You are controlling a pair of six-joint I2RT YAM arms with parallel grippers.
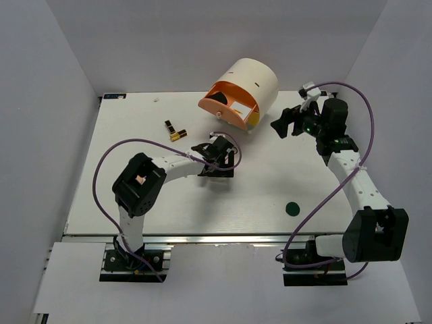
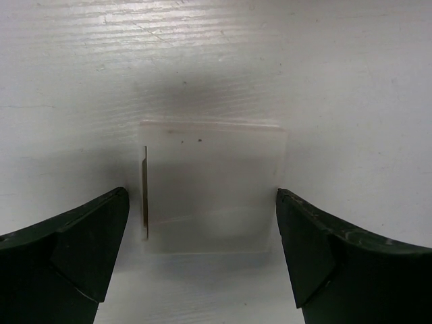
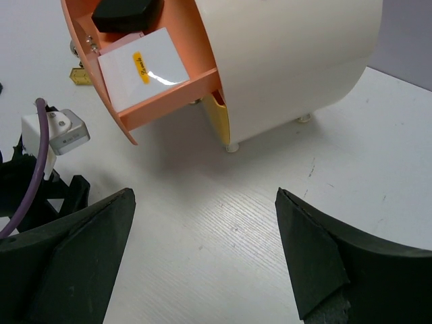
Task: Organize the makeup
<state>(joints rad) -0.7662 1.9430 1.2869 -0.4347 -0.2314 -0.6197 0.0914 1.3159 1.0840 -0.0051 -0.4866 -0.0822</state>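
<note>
White-linked arms (image 1: 172, 165) with black joints, looping purple cables (image 1: 95, 179), dark wedge-shaped pincer fingers (image 2: 74, 250)

The table (image 1: 270, 182) is seen white, faintly grained. At 12 o'clock the cylinder (image 1: 256, 77) is noted cream; its open drawer (image 3: 169, 101) orange, a yellow drawer (image 3: 220, 120) edge beneath. Inside, a white palette (image 3: 143, 67) with yellow label and a black compact (image 3: 125, 12) are recorded. At 10 o'clock, lipstick tubes (image 1: 174, 131): black and gold. At 5 o'clock, disc (image 1: 291, 208): dark green. In the left wrist view a second palette (image 2: 212, 185) is logged milky white.

A white, wood-grained table (image 1: 121, 202) stands boxed in by plain pale grey walls (image 1: 40, 101) at its left, back and right edges. An aluminium rail (image 1: 223, 239) lines its near edge. The light is soft and even.
</note>
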